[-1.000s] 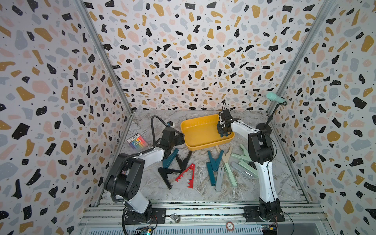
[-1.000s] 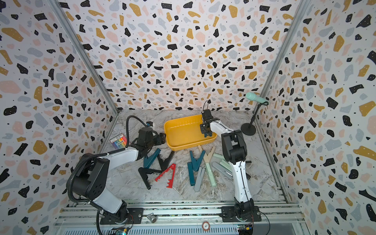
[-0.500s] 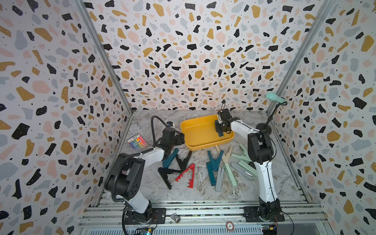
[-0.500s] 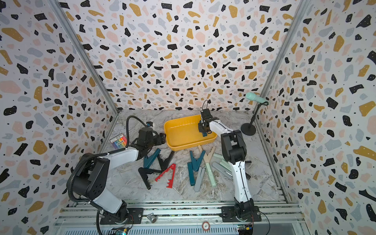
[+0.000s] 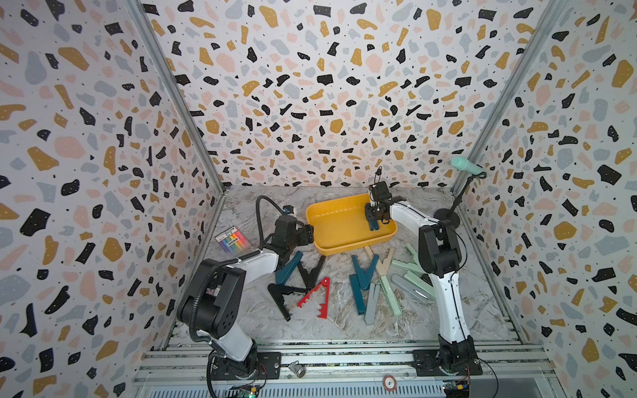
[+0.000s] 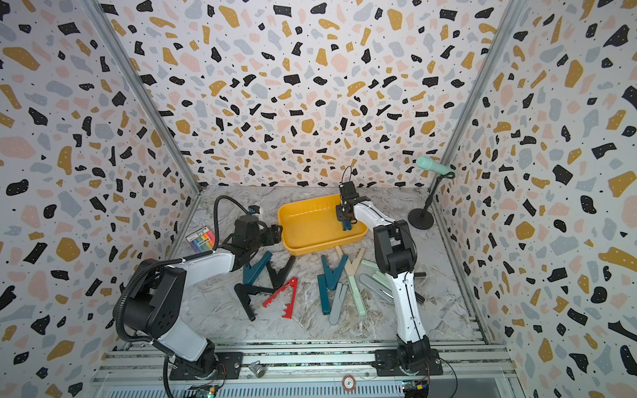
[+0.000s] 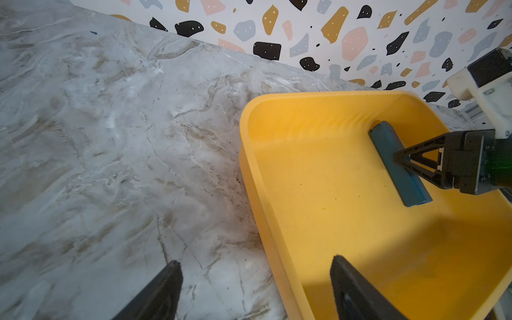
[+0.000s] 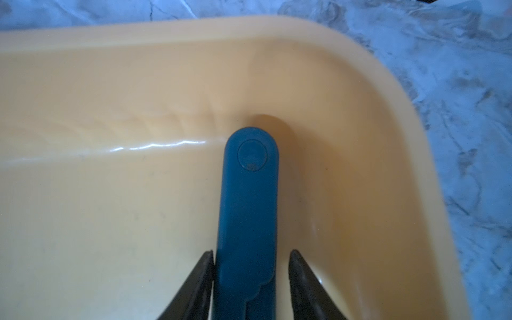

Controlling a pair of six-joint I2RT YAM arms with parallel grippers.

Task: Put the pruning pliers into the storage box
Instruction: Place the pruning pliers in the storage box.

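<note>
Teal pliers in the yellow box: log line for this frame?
right gripper: jaws loose around teal pliers | pliers: inside storage box | left gripper: open, at box rim

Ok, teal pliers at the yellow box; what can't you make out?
Handle ends of the teal pliers: cut off by right wrist view's edge, past the fingers.
Whether they touch the storage box floor: too small in both top views.
Some mint pliers: behind the right arm in both top views.
</note>
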